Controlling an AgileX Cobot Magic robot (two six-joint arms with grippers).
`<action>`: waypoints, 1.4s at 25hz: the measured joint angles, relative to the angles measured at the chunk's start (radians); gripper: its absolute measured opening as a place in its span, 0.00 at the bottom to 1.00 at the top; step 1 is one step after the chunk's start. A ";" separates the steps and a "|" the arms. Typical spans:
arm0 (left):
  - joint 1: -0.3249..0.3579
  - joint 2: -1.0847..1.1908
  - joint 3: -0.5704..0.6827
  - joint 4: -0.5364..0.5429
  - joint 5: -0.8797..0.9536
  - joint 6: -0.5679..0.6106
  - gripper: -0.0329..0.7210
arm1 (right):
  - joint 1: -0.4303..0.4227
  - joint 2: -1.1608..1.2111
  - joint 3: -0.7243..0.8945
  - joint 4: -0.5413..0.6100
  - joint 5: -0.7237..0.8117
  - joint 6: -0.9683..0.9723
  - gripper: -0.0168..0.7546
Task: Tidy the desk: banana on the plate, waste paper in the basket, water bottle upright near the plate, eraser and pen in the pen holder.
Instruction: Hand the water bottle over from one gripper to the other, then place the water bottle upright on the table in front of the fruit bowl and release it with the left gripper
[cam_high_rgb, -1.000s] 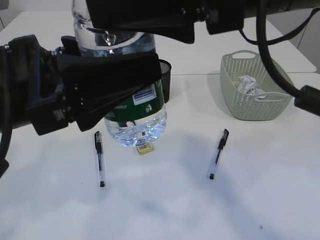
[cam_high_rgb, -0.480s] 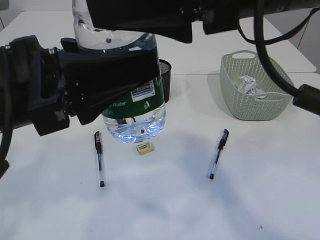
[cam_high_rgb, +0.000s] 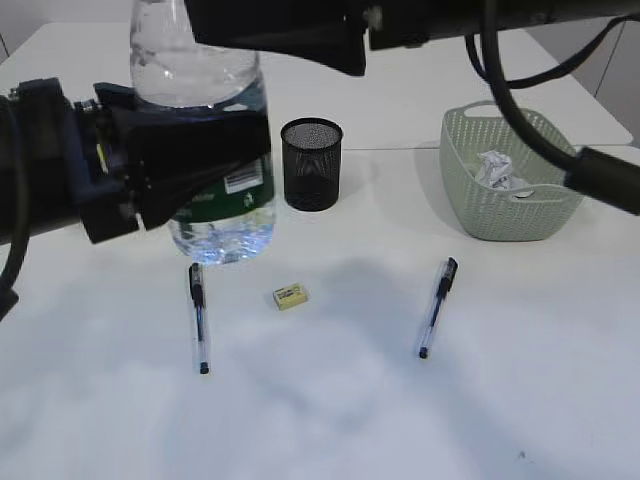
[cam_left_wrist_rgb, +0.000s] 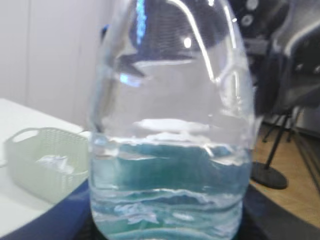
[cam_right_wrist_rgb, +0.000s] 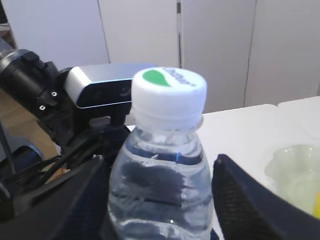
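Exterior view: the left gripper (cam_high_rgb: 215, 160) clamps the upright water bottle (cam_high_rgb: 205, 120) above the table's left half; the right gripper's (cam_right_wrist_rgb: 160, 190) jaws stand apart beside its neck. Waste paper (cam_high_rgb: 500, 170) sits in the basket (cam_high_rgb: 470, 215). Both pens (cam_high_rgb: 198, 318) (cam_high_rgb: 436, 306) and the eraser (cam_high_rgb: 290, 296) await the pen holder (cam_high_rgb: 311, 165).

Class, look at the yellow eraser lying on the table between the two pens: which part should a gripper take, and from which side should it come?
Take the eraser across its two long sides, coming straight down from above. It lies flat and low on the table, so a sideways approach would likely scrape the surface. Turn the wrist to match its slight skew.
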 joint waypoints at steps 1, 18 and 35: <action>0.016 0.002 0.002 -0.006 0.022 0.000 0.55 | 0.000 0.000 0.000 0.000 -0.002 0.008 0.64; 0.105 0.011 0.004 -0.045 0.091 0.029 0.55 | 0.000 -0.006 0.000 -0.416 -0.140 0.436 0.63; 0.336 0.011 0.004 0.046 0.253 0.033 0.55 | 0.000 -0.008 -0.080 -1.639 -0.028 1.574 0.63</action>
